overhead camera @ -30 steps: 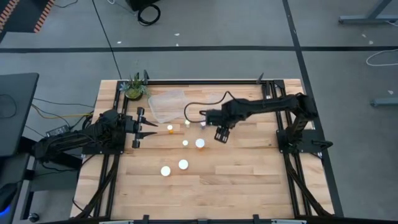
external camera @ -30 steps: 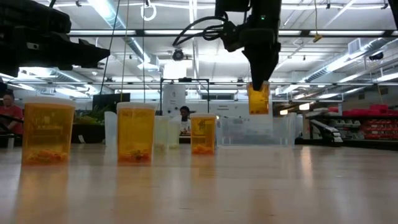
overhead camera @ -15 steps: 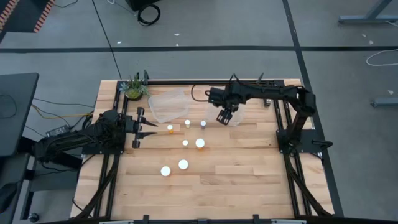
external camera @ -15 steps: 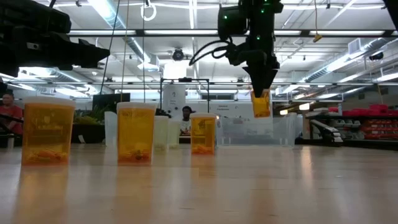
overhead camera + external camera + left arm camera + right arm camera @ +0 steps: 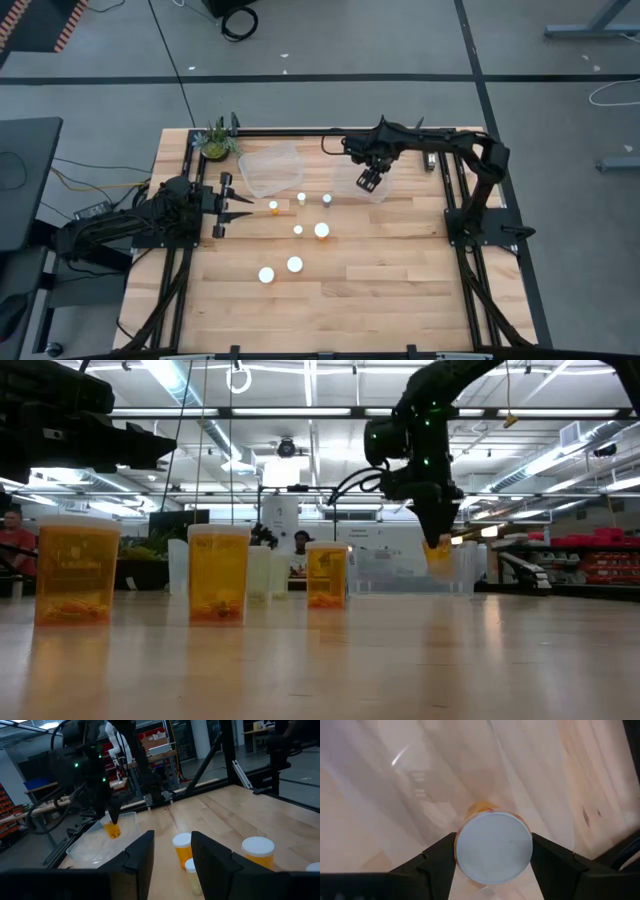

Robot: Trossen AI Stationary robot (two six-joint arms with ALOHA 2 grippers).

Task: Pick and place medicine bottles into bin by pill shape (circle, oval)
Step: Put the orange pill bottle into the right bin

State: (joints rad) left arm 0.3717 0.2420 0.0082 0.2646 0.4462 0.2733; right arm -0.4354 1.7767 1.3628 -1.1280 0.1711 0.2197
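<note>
The table (image 5: 400,300) is a pale wood slab in a black frame, with two clear bins at its far side: the left bin (image 5: 268,168) and the right bin (image 5: 362,180). The left arm waits at the left edge; its gripper (image 5: 238,206) has its fingers spread and holds nothing. The right gripper (image 5: 368,181) hangs over the right bin, fingers clamped on an orange bottle (image 5: 492,847) with a white cap, which the low view shows level with the bin wall. One second ago this gripper held the bottle above mid-table; it has since travelled to the bin and lowered. Seven bottles (image 5: 321,230) stand on the table between the arms, unmoved since the earlier frames. A plant (image 5: 214,141) sits at the far left corner. Bottle labels carry print, but none of it can be read in any view.
</note>
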